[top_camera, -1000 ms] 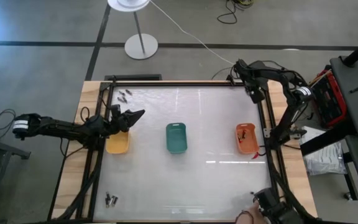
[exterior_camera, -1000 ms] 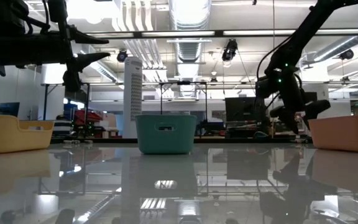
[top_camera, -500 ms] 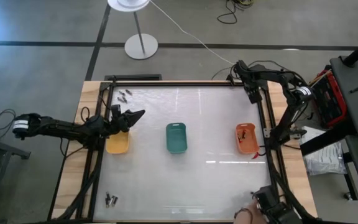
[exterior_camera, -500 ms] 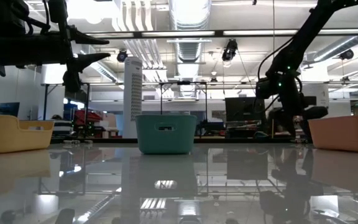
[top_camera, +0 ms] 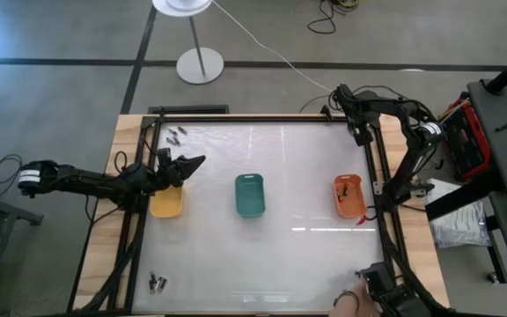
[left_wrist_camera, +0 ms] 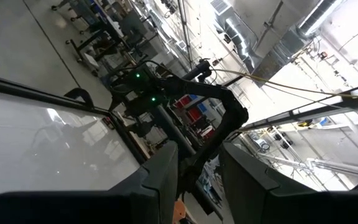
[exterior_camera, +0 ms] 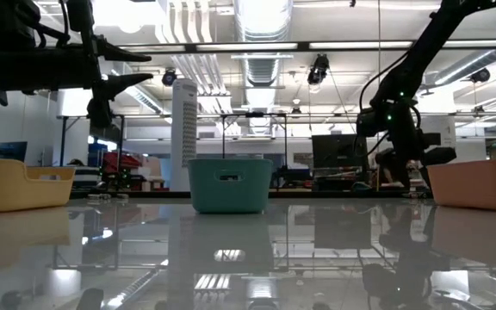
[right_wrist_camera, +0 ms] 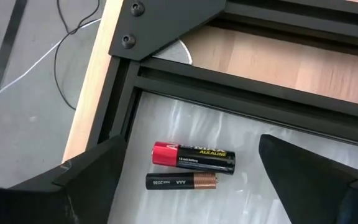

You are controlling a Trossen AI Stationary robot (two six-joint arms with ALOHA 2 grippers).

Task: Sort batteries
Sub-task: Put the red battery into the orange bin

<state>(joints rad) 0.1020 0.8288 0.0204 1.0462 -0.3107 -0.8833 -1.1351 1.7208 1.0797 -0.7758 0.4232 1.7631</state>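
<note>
Two batteries lie side by side on the white table in its far right corner: a red-and-black one [right_wrist_camera: 193,157] and a black-and-copper one [right_wrist_camera: 181,181]. My right gripper [right_wrist_camera: 192,142] [top_camera: 359,135] hangs over them, pointing steeply down and open wide, one finger on either side, touching neither. My left gripper [top_camera: 194,163] [left_wrist_camera: 197,177] stands open and empty in the air above the yellow tray [top_camera: 165,203]. The orange tray [top_camera: 349,197] holds a few batteries [top_camera: 345,186]. The green tray [top_camera: 250,195] stands mid-table.
More batteries lie at the far left [top_camera: 176,135] and near left [top_camera: 157,283] of the table. A black frame [top_camera: 378,176] runs round the table's edge, close to my right gripper. A person's hand [top_camera: 348,304] shows at the near right corner.
My right gripper has tipped a little above the far right corner while staying almost in place. My left arm has kept still.
</note>
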